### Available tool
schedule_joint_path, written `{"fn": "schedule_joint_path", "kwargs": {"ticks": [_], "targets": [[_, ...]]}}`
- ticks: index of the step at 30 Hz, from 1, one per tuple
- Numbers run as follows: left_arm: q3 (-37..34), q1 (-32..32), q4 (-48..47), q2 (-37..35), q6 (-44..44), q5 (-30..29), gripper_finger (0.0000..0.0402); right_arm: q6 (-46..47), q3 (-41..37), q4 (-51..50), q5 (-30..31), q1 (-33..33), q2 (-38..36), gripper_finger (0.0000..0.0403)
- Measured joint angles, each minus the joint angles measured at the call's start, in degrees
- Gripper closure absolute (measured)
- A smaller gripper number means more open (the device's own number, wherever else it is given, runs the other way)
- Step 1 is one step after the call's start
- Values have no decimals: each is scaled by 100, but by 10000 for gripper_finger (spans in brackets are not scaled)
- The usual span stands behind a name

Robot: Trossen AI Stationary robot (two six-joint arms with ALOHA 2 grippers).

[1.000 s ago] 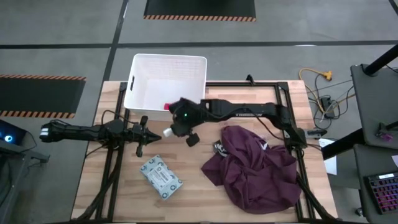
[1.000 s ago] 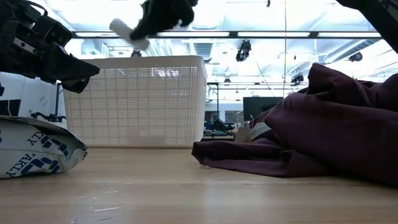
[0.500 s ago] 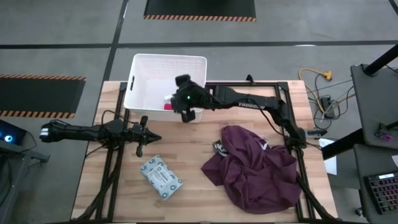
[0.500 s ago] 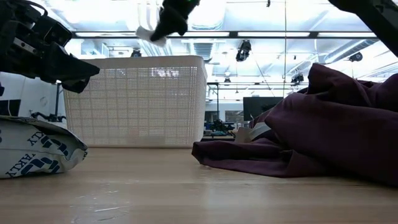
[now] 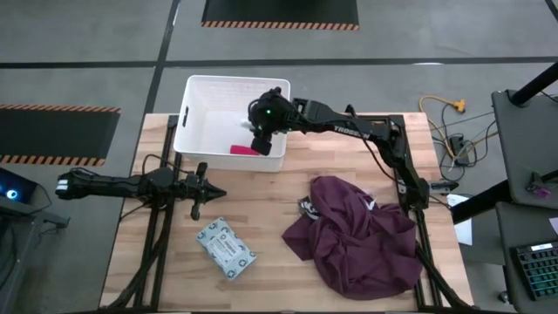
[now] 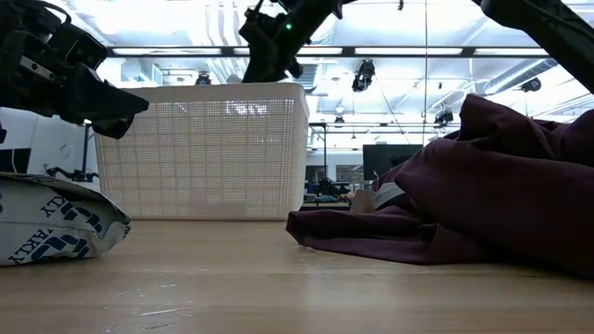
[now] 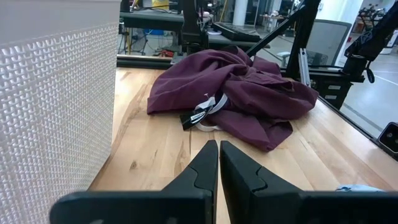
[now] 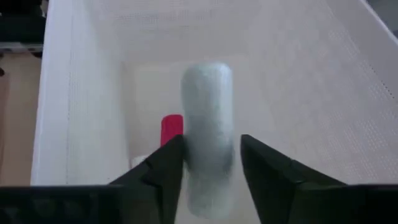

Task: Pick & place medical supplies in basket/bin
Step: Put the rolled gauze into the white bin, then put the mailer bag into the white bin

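The white perforated bin (image 5: pixel 188 98) stands at the table's far left; it also shows in the low view (image 6: pixel 200 153). My right gripper (image 5: pixel 259 139) hangs over the bin's right half, slanting down into it, opening around the small white roll (image 8: pixel 207 124). The red-pink tube (image 5: pixel 242 150) lies on the bin's floor and also shows in the right wrist view (image 8: pixel 171 129). The grey-green patterned packet (image 5: pixel 225 249) lies flat on the table, near left. My left gripper (image 5: pixel 202 187) is shut and empty, level above the table, in front of the bin. My right gripper is letting go of the white roll, its two fingers (image 8: pixel 166 168) by the roll's long sides (image 8: pixel 189 155). The fingers slant down from above and lie along the roll. The roll's free end (image 8: pixel 207 71) sticks out past the fingertips, clear above the bin's floor.
A large maroon cloth (image 5: pixel 357 235) lies heaped on the table's right half, with a black-and-white label (image 7: pixel 202 113) at its left edge. Bare wood shows between the packet and the cloth. Black frame rails run along the table's left and right sides.
My right gripper has carried the white roll up and toward the table's far edge, from in front of the bin's near right corner, over the rim, to above the bin's inside. It has turned to slant down.
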Motion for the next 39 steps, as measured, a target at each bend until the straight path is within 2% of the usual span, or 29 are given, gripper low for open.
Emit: {"fn": "schedule_joint_path", "kwargs": {"ticks": [7, 10, 11, 14, 15, 17, 20, 23, 27, 32, 39], "targets": [[2, 1, 0, -1, 0, 0, 402, 190, 0, -99, 2, -5, 0, 165], [0, 1, 1, 1, 0, 0, 402, 389, 27, -378, -35, -5, -87, 145], [2, 1, -1, 1, 0, 2, 402, 333, 31, -399, -228, -7, -162, 143], [0, -1, -1, -1, 44, -205, 402, -436, -30, -241, -1802, -32, -510, 144], [1, -1, -1, 1, 42, -332, 402, -462, -70, -55, -2124, -26, -627, 147], [1, 1, -2, 3, 41, -507, 402, -368, -193, 155, -2355, -5, -848, 156], [0, 1, -1, 3, 39, -545, 402, -207, -591, 256, -2373, 0, -1210, 172], [0, 1, -1, 5, 39, -586, 402, 26, -1353, 1244, -2230, 177, -1828, 187], [0, 1, 0, 3, 39, -624, 402, 176, -2795, 2907, -1915, 490, -2883, 204], [0, 1, 1, 3, 39, -623, 402, 541, -4795, 3416, -986, 563, -4073, 222], [0, 1, 1, 6, 42, -621, 402, 1282, -7291, 4559, -836, 513, -6080, 247]]}}
